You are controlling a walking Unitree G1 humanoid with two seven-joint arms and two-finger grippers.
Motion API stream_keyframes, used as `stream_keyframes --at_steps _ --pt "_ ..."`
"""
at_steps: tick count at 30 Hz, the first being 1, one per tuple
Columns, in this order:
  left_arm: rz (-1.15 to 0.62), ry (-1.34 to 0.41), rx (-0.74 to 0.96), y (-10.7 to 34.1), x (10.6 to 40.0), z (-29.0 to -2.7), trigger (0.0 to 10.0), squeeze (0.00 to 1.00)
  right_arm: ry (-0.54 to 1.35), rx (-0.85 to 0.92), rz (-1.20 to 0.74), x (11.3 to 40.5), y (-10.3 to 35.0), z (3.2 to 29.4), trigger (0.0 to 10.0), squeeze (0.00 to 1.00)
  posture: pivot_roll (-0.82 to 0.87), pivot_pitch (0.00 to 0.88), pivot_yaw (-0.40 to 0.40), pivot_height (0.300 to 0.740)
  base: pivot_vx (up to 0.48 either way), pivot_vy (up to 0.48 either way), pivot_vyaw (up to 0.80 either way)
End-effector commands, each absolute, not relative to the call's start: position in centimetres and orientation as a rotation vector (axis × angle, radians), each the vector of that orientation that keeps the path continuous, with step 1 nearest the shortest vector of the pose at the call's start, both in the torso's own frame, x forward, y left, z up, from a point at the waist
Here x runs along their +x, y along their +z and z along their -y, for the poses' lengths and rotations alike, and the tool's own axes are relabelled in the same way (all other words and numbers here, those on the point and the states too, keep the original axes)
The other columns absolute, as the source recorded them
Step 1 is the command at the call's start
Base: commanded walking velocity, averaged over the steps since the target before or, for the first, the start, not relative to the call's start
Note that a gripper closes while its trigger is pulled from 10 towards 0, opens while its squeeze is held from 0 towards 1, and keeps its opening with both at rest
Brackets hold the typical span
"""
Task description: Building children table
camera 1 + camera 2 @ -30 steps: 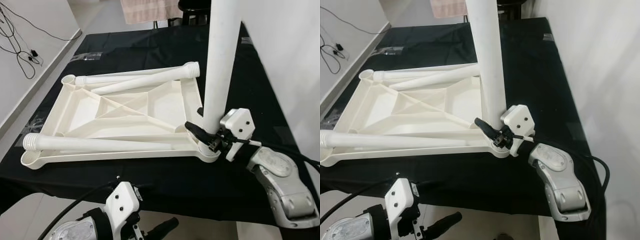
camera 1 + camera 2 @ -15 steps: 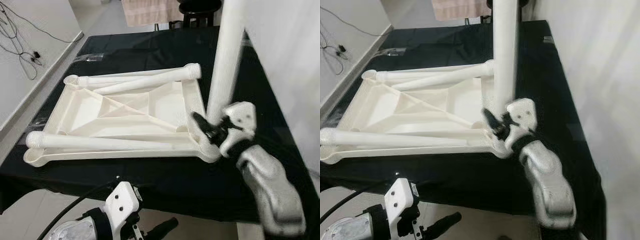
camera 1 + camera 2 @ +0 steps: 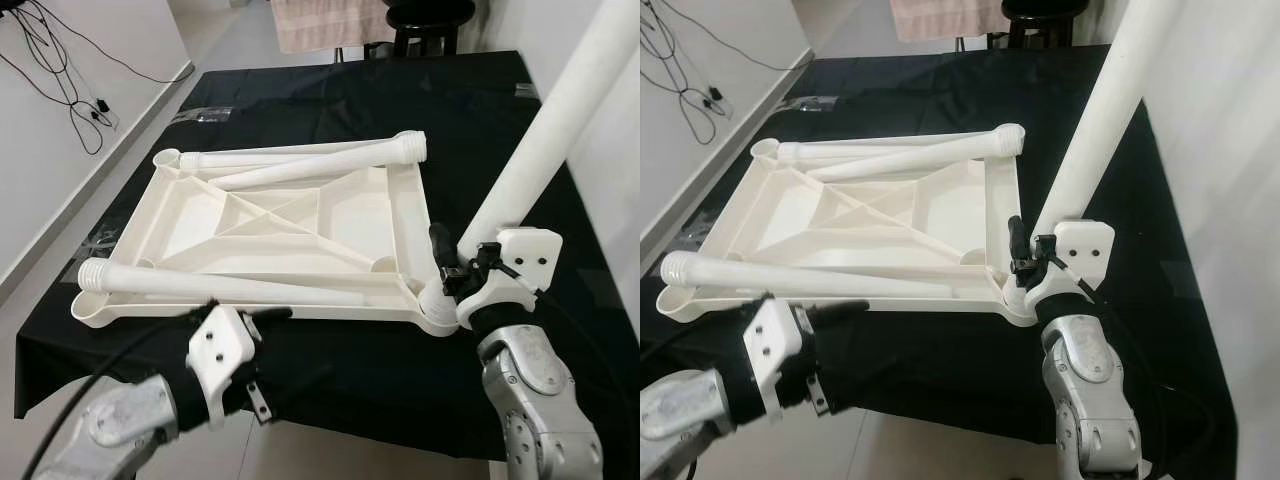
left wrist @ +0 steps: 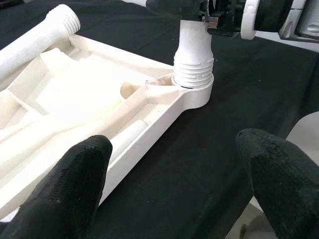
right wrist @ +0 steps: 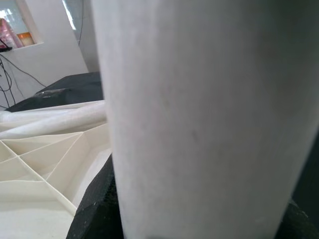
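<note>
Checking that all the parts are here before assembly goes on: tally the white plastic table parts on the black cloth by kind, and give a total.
Upside-down white plastic tabletop with ribbed underside: 1
Long white plastic tube legs lying across the tabletop: 3
White plastic tube leg standing tilted in the near right corner socket, held by the right end effector: 1
Total: 5

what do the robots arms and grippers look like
Both arms are silver-grey cast metal with rounded segments. Each ends in a white angular plastic housing with small dark screw holes, carrying the left gripper and right gripper. Their two long fingers are black, with rounded matte tips. A black cable runs along each forearm.
</note>
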State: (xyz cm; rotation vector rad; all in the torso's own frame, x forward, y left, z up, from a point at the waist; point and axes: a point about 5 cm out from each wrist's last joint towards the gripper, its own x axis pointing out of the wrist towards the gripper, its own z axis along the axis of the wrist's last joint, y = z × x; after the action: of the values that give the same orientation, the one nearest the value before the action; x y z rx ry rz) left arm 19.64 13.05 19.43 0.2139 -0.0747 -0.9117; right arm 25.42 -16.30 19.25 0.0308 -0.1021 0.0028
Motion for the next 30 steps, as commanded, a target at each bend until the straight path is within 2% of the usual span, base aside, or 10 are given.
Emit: stream_keyframes --at_steps 1,2,4,7,10,21,30 --pt "0.065 -0.909 0.22 19.7 19.9 -13.4 10.0 0.0 -0.014 0.005 -0.142 24.9 14.5 16.5 10.0 0.0 0.02 0.178 0.121 0.74 0.0 0.0 0.0" --pt "0.084 -0.912 0.222 20.2 20.2 -13.3 10.0 0.0 0.076 -0.024 -0.117 25.0 14.7 15.7 10.0 0.0 0.02 0.169 0.127 0.74 0.0 0.0 0.0" --pt "0.084 -0.912 0.222 20.2 20.2 -13.3 10.0 0.0 0.076 -0.024 -0.117 25.0 14.7 15.7 10.0 0.0 0.02 0.169 0.127 0.74 0.0 0.0 0.0" --pt "0.099 -0.92 0.221 20.5 20.3 -13.1 10.0 0.0 0.322 -0.163 -0.055 25.0 15.1 14.0 10.0 0.0 0.02 0.165 0.125 0.74 0.0 0.0 0.0" --pt "0.098 -0.92 0.217 20.5 20.3 -13.0 10.0 0.0 0.377 -0.185 -0.057 25.2 14.9 14.1 10.0 0.0 0.02 0.162 0.122 0.74 0.0 0.0 0.0" --pt "0.112 -0.92 0.199 21.2 20.6 -12.9 10.0 0.0 0.424 -0.152 -0.142 25.5 13.9 13.8 10.0 0.0 0.02 0.15 0.116 0.74 0.0 0.0 0.0" --pt "0.155 -0.92 0.174 22.3 21.3 -12.6 10.0 0.0 0.305 -0.028 -0.228 25.9 13.1 14.9 10.0 0.0 0.02 0.141 0.114 0.74 0.0 0.0 0.0"
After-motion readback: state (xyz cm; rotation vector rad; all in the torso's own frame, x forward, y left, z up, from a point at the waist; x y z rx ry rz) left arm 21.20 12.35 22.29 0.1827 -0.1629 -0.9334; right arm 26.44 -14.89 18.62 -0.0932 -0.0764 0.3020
